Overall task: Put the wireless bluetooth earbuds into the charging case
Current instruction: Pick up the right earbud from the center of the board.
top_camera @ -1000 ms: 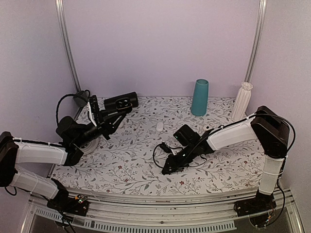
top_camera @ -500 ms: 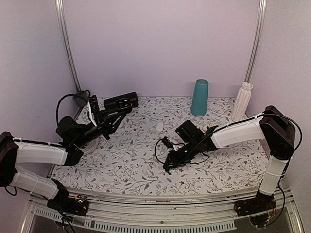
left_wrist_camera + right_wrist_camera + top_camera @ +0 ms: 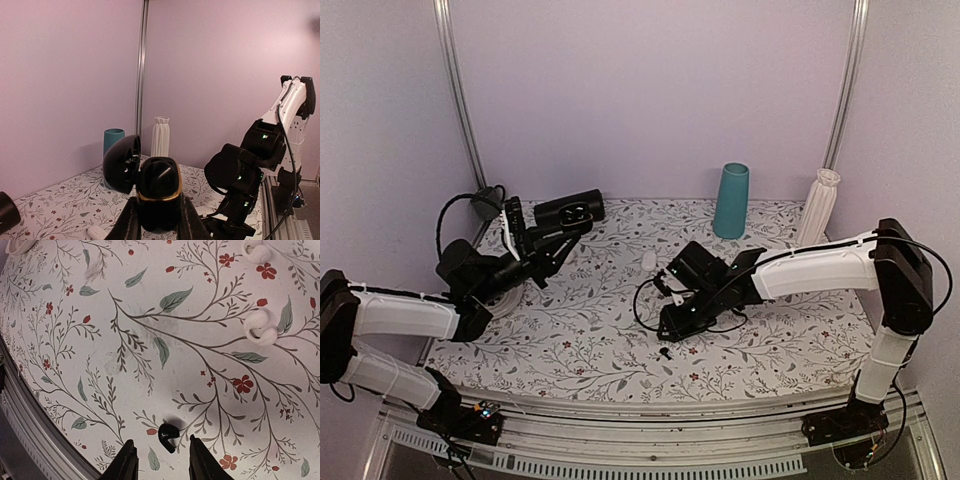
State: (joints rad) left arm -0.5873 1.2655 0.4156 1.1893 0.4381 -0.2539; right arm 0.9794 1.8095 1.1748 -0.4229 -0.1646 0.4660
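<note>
My left gripper (image 3: 563, 224) is raised at the back left and shut on the black charging case (image 3: 576, 210). In the left wrist view the case (image 3: 159, 192) stands upright between the fingers (image 3: 127, 222) with its lid (image 3: 121, 164) swung open to the left. I cannot tell what lies in its pocket. My right gripper (image 3: 667, 330) is open, tilted down over mid-table. One tiny black earbud (image 3: 664, 352) lies on the floral cloth just in front of it. In the right wrist view this earbud (image 3: 168, 435) lies just ahead of the open gripper (image 3: 160, 452), untouched. The second black earbud is out of view.
A teal cup (image 3: 731, 200) and a white ribbed vase (image 3: 817, 207) stand at the back right. A small white oval case (image 3: 648, 261) lies mid-table. Two white earbuds (image 3: 260, 329) lie beyond the black one. The right arm's black cable (image 3: 642, 310) loops beside the gripper.
My right gripper has drawn back from the table's front toward mid-table and risen; the black earbud now shows lying on the cloth in front of it. The left arm has not moved.
</note>
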